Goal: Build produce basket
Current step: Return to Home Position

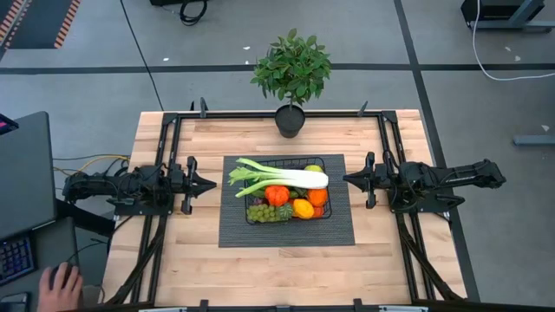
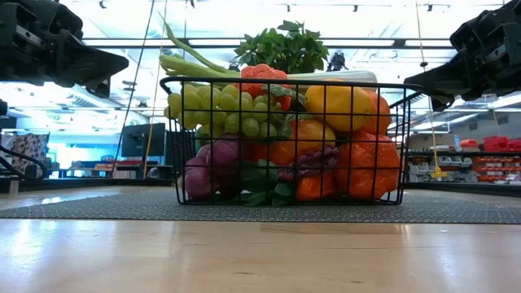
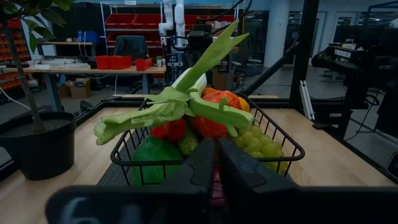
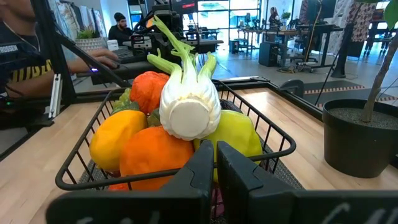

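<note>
The black wire-mesh basket (image 1: 251,213) stands on the dark ribbed mat (image 1: 286,234) at the table's middle, full of toy produce: a pale-green leek (image 1: 286,178) lies across the top, over oranges (image 1: 277,195), a yellow pepper (image 1: 303,208) and green grapes (image 1: 263,213). It also shows in the low view (image 2: 285,142). My left gripper (image 1: 211,184) is shut and empty, left of the basket. My right gripper (image 1: 349,179) is shut and empty, right of it. In the left wrist view the left gripper (image 3: 216,163) faces the leek's leafy end (image 3: 168,109); in the right wrist view the right gripper (image 4: 214,163) faces its white root end (image 4: 189,115).
A leafy potted plant (image 1: 291,74) stands at the table's far edge behind the basket. A person's hand (image 1: 61,286) rests on a mouse off the table's near left corner. Bare wood (image 1: 286,273) lies around the mat.
</note>
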Tool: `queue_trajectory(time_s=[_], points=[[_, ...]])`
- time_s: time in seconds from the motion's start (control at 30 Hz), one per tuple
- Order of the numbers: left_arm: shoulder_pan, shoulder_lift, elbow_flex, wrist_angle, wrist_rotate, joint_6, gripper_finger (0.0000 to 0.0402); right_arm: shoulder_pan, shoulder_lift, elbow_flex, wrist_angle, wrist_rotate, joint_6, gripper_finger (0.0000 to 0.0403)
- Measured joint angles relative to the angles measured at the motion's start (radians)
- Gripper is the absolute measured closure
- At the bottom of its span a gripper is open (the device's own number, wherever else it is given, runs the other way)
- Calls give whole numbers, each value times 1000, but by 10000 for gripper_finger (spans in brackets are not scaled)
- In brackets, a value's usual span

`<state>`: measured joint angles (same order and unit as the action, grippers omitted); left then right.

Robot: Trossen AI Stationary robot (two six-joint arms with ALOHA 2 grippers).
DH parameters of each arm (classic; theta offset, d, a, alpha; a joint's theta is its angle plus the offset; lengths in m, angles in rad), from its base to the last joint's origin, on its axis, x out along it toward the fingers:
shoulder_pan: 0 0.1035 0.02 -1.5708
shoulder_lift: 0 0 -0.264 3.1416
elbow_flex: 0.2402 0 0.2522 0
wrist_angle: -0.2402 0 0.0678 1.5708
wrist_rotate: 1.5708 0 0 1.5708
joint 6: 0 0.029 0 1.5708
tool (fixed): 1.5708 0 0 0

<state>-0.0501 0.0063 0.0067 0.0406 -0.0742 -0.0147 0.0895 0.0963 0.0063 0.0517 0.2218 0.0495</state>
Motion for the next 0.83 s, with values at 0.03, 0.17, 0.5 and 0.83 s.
queue_trajectory(time_s=[0.03,0.17,0.5,0.83], points=[[0,0,0,0,0,0,376,0,0,0,0,0,0,376],[0,0,0,0,0,0,378,0,0,0,0,0,0,376],[0,0,0,0,0,0,366,0,0,0,0,0,0,376],[0,0,0,0,0,0,375,0,0,0,0,0,0,376]])
